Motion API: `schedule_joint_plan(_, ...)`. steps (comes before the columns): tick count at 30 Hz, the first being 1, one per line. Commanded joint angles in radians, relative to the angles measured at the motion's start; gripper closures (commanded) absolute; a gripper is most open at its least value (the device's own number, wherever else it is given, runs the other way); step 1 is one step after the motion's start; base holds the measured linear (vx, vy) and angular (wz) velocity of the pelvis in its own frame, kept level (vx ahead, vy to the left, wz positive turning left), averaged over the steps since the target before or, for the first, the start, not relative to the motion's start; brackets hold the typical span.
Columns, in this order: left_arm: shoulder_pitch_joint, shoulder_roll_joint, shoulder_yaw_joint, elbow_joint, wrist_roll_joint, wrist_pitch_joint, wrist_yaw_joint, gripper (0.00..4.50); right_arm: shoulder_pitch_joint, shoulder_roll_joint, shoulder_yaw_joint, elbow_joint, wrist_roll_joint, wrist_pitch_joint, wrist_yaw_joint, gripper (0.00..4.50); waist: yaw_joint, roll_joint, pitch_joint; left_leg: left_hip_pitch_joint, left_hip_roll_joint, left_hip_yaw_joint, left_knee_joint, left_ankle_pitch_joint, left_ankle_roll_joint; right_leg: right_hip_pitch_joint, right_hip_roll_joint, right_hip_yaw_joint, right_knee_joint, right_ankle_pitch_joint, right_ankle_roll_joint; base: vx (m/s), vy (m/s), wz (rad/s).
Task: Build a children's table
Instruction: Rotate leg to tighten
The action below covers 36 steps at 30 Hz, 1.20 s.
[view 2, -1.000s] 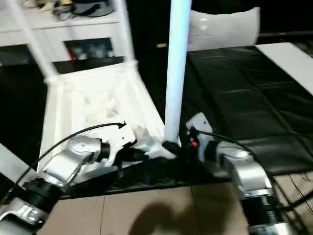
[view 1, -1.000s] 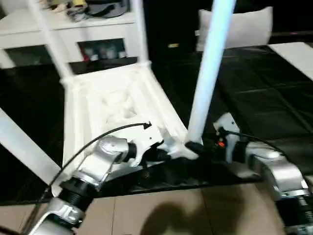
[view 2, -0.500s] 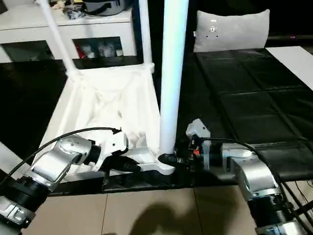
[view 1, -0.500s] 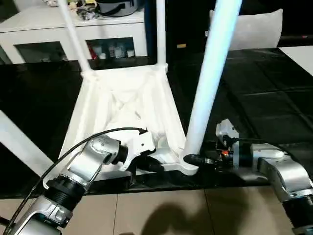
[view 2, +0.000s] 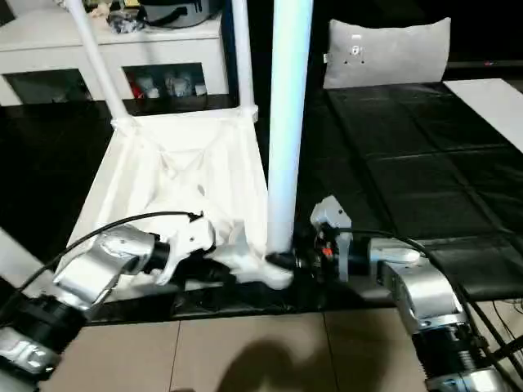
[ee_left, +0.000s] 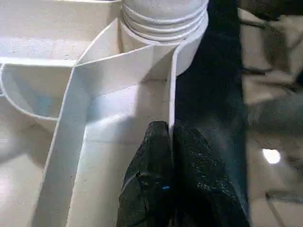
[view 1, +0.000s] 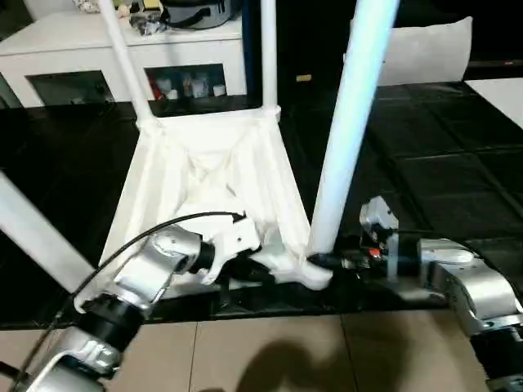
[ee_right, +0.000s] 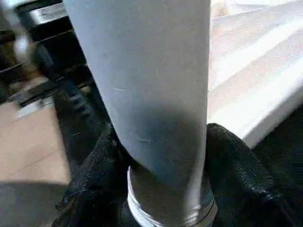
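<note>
The small white plastic children's table (view 1: 208, 188) is lying upside down on the black-covered work table, ribbed underside facing up, its long axis running away from the robot toward the white low cabinet with glass doors (view 1: 122, 57). At the near edge, the left gripper (ee_left: 170, 142) is pinching a thin upright rib beside the corner socket. Just right of it, the right gripper (ee_right: 161, 189) is clamping the base of a long round white leg (view 2: 288, 122), which is standing nearly upright in that socket.
</note>
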Motion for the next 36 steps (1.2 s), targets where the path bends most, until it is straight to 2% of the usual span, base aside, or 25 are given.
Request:
schedule_joint_plan(1,-0.025,-0.047,0.024,0.022,0.004,0.029,0.099,4.5,-0.013,0.06,0.012,0.016,-0.007,0.05,-0.099,2.46,-0.015,-0.02,-0.049,-0.002,0.003,0.003,-0.07,-0.238,0.034,0.045,-0.05,0.03,-0.105,-0.59,-0.042,0.0,0.0,0.0)
schedule_joint_plan(3,-0.032,-0.085,0.041,0.034,0.012,0.046,0.172,4.5,-0.023,0.119,-0.008,0.021,-0.031,0.094,-0.23,2.47,-0.026,-0.021,-0.048,-0.003,0.0,0.001,-0.069,-0.25,0.03,0.045,-0.049,0.024,-0.108,-0.606,-0.031,0.0,0.0,0.0)
schedule_joint_plan(4,-0.032,-0.096,0.044,0.032,0.011,0.052,0.187,4.5,-0.021,0.134,-0.008,0.023,-0.044,0.095,-0.266,2.47,-0.036,-0.02,-0.047,-0.007,-0.003,-0.001,-0.069,-0.265,0.028,0.046,-0.047,0.018,-0.112,-0.625,-0.016,0.0,0.0,0.0)
schedule_joint_plan(5,-0.031,-0.1,0.044,0.029,0.009,0.055,0.189,4.5,-0.018,0.138,-0.006,0.024,-0.053,0.091,-0.278,2.47,-0.047,-0.02,-0.047,-0.002,-0.005,-0.002,-0.066,-0.286,0.029,0.043,-0.047,0.012,-0.12,-0.65,0.0,0.0,0.0,0.0)
schedule_joint_plan(7,-0.024,-0.103,0.036,0.015,0.003,0.055,0.175,4.5,-0.003,0.15,-0.016,0.022,-0.032,0.06,-0.269,2.47,-0.056,-0.016,-0.048,-0.004,-0.005,-0.004,-0.067,-0.298,0.041,0.044,-0.047,0.009,-0.125,-0.651,0.014,0.0,0.0,0.0)
schedule_joint_plan(8,-0.022,-0.105,0.033,0.012,0.002,0.053,0.17,4.5,0.003,0.156,-0.022,0.018,-0.023,0.053,-0.265,1.94,-0.06,-0.015,-0.051,-0.003,-0.002,-0.006,-0.069,-0.296,0.05,0.045,-0.049,0.01,-0.125,-0.621,0.006,0.0,0.0,0.0)
schedule_joint_plan(9,-0.019,-0.102,0.027,0.008,0.003,0.049,0.16,4.5,0.008,0.157,-0.031,0.015,-0.016,0.048,-0.263,1.81,-0.062,-0.006,-0.052,-0.004,0.001,-0.008,-0.073,-0.288,0.054,0.046,-0.048,0.015,-0.118,-0.577,-0.015,0.0,0.0,0.0)
schedule_joint_plan(10,-0.016,-0.099,0.023,0.007,0.007,0.046,0.154,4.5,0.012,0.153,-0.038,0.008,-0.01,0.051,-0.254,1.81,-0.067,-0.011,-0.051,-0.009,0.004,-0.009,-0.077,-0.292,0.061,0.049,-0.046,0.018,-0.115,-0.547,-0.03,0.0,0.0,0.0)
schedule_joint_plan(11,-0.014,-0.096,0.022,0.007,0.009,0.04,0.148,4.5,0.015,0.15,-0.043,0.002,-0.007,0.054,-0.248,1.6,-0.068,-0.011,-0.051,-0.011,0.005,-0.01,-0.079,-0.295,0.06,0.052,-0.046,0.018,-0.111,-0.541,-0.035,0.0,0.0,0.0)
schedule_joint_plan(12,-0.011,-0.091,0.019,0.007,0.011,0.033,0.143,4.5,0.021,0.139,-0.047,-0.011,-0.003,0.057,-0.234,1.6,-0.068,-0.01,-0.052,-0.012,0.007,-0.01,-0.079,-0.291,0.059,0.054,-0.048,0.022,-0.109,-0.525,-0.044,0.0,0.0,0.0)
schedule_joint_plan(14,-0.009,-0.083,0.017,0.004,0.008,0.027,0.133,4.5,0.028,0.123,-0.046,-0.028,0.004,0.056,-0.21,1.34,-0.063,-0.011,-0.055,-0.012,0.009,-0.008,-0.079,-0.259,0.066,0.056,-0.051,0.03,-0.1,-0.472,-0.072,0.0,0.0,0.0)
schedule_joint_plan(16,-0.006,-0.075,0.013,-0.001,0.006,0.024,0.121,4.5,0.032,0.106,-0.043,-0.037,0.008,0.052,-0.188,1.28,-0.061,-0.013,-0.056,-0.013,0.01,-0.007,-0.078,-0.244,0.07,0.057,-0.052,0.032,-0.096,-0.454,-0.084,0.0,0.0,0.0)
schedule_joint_plan(23,0.001,-0.027,-0.012,-0.025,0.001,0.005,0.036,4.5,0.031,-0.023,-0.026,-0.031,0.0,0.004,-0.036,0.56,-0.031,-0.013,-0.065,-0.014,0.017,0.0,-0.07,-0.135,0.095,0.061,-0.054,0.041,-0.076,-0.337,-0.13,0.0,0.0,0.0)
schedule_joint_plan(25,0.006,-0.008,-0.027,-0.037,-0.003,-0.007,-0.007,4.5,0.018,-0.052,-0.029,-0.012,-0.006,-0.004,-0.012,0.56,-0.027,-0.013,-0.065,-0.015,0.018,-0.001,-0.069,-0.116,0.099,0.062,-0.053,0.042,-0.07,-0.306,-0.146,0.0,0.0,0.0)
schedule_joint_plan(26,0.009,0.006,-0.038,-0.047,-0.007,-0.012,-0.035,4.5,0.011,-0.068,-0.027,-0.007,-0.005,-0.008,0.011,0.56,-0.025,-0.016,-0.066,-0.015,0.019,0.0,-0.068,-0.111,0.1,0.062,-0.053,0.043,-0.069,-0.294,-0.154,0.0,0.0,0.0)
schedule_joint_plan(27,0.009,0.007,-0.04,-0.048,-0.007,-0.013,-0.039,4.5,0.011,-0.07,-0.027,-0.008,-0.001,-0.006,0.018,0.56,-0.023,-0.015,-0.067,-0.013,0.02,0.0,-0.068,-0.113,0.101,0.061,-0.054,0.042,-0.067,-0.291,-0.16,0.0,0.0,0.0)
schedule_joint_plan(29,0.01,0.026,-0.057,-0.058,-0.008,-0.021,-0.073,4.5,0.013,-0.09,-0.022,-0.023,0.036,0.013,0.093,0.56,-0.017,-0.016,-0.064,-0.013,0.022,0.002,-0.069,-0.129,0.106,0.062,-0.054,0.043,-0.067,-0.305,-0.163,0.0,0.0,0.0)
schedule_joint_plan(30,0.01,0.031,-0.061,-0.06,-0.008,-0.023,-0.084,4.5,0.014,-0.096,-0.017,-0.027,0.045,0.014,0.114,0.82,-0.014,-0.018,-0.063,-0.011,0.023,0.003,-0.069,-0.133,0.106,0.06,-0.054,0.044,-0.069,-0.316,-0.16,0.0,0.0,0.0)
schedule_joint_plan(31,0.011,0.036,-0.063,-0.063,-0.009,-0.025,-0.092,4.5,0.015,-0.1,-0.013,-0.031,0.05,0.015,0.125,0.82,-0.01,-0.021,-0.063,-0.01,0.024,0.004,-0.07,-0.134,0.105,0.06,-0.055,0.044,-0.07,-0.326,-0.158,0.0,0.0,0.0)
schedule_joint_plan(36,0.003,0.056,-0.069,-0.064,-0.01,-0.035,-0.131,4.5,0.019,-0.106,0.019,-0.049,0.081,0.032,0.192,1.3,-0.004,-0.021,-0.062,-0.011,0.023,0.003,-0.07,-0.134,0.097,0.059,-0.056,0.046,-0.07,-0.347,-0.15,0.0,0.0,0.0)
